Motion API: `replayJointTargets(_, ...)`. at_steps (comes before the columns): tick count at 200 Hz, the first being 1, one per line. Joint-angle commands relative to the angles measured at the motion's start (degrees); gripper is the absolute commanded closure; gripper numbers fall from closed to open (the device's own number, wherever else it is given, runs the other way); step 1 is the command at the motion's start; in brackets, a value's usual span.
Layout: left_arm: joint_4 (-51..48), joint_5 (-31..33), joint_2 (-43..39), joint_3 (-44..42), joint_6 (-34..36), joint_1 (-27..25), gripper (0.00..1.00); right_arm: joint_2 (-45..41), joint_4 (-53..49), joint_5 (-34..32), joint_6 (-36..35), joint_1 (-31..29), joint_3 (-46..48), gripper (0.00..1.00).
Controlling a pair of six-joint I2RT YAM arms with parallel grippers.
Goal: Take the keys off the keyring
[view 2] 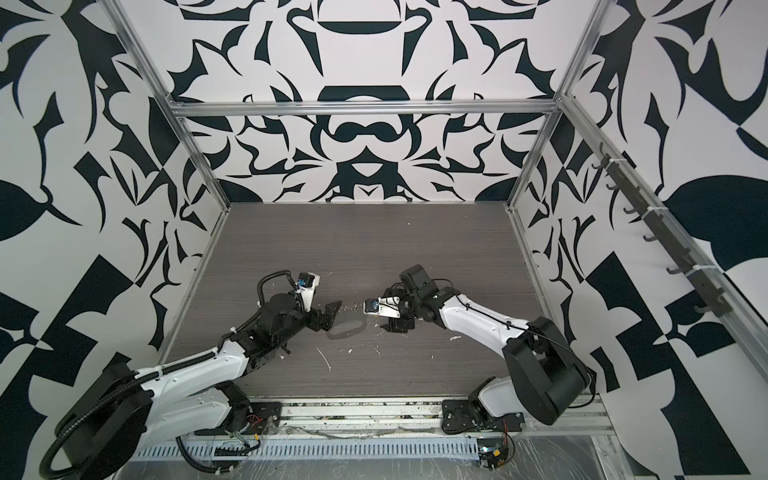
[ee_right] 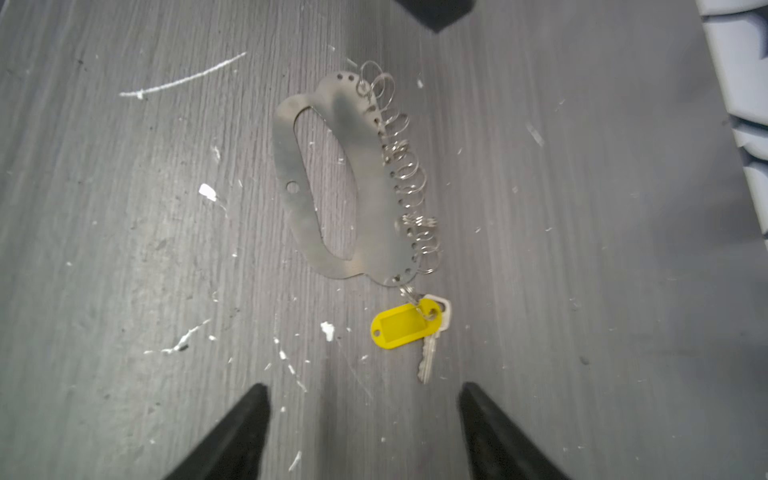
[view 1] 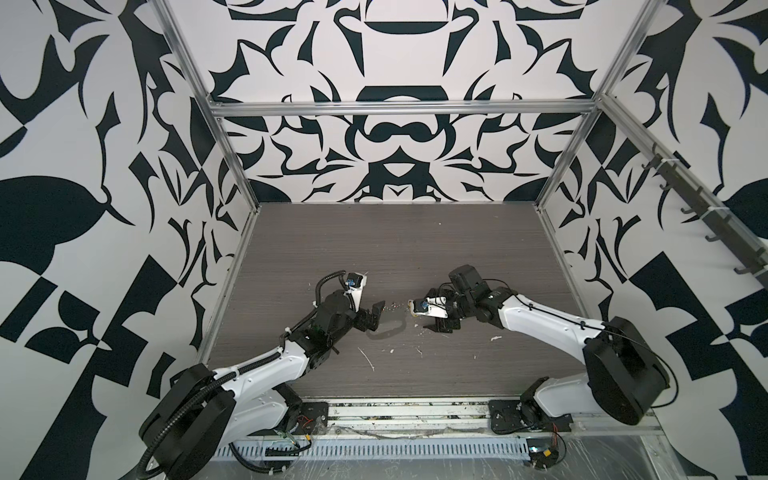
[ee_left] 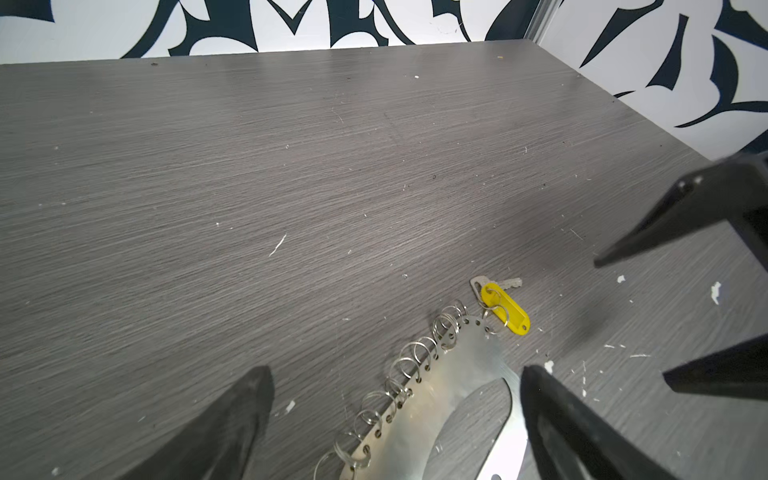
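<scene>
Keys (silver key w/ yellow tag over its head) hang on the end ring of keyring, which lies flat approx mid-width on table, a bit nearer the front edge, btwn the two grippers. Right gripper: fingers spread, holding nothing, tips just short of the key's blade. Left gripper: fingers spread wide either side of keyring's other end, gripping nothing; white scraps lie scattered round it.
</scene>
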State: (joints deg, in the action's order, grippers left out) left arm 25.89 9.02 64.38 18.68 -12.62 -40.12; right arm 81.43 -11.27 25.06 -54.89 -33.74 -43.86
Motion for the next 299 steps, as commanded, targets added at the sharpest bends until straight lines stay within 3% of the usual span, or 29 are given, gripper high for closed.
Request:
replayJointTargets(1, 4.38, 0.58, 0.78, -1.98, -1.47, -0.14, 0.07, 1.68, -3.26, 0.83, -4.68, -0.06, -4.88, 0.37)
replayJointTargets(50, 6.31, 0.49, -1.71, -6.11, -2.28, -0.20, 0.11, 9.50, -4.09, -2.06, -11.82, -1.46, -10.52, 0.45)
replayJointTargets(62, 5.94, -2.02, -3.29, -6.88, -1.50, -0.22, 0.11, 10.79, -3.22, -2.23, -12.84, -1.83, -11.46, 0.46)
replayJointTargets(105, -0.15, -2.61, -6.29, -6.88, -0.66, -0.22, 0.11, 15.62, -4.11, -4.46, -15.62, -3.68, -14.62, 0.52)
replayJointTargets(142, -0.66, -1.98, -9.40, -8.63, -1.46, -0.22, 0.13, 18.11, -4.65, -6.39, -16.52, -4.76, -16.15, 0.65)
replayJointTargets(299, -2.69, -1.02, -12.61, -8.33, -2.94, -0.22, 0.21, 23.57, -7.04, -11.10, -17.55, -6.34, -20.81, 0.83)
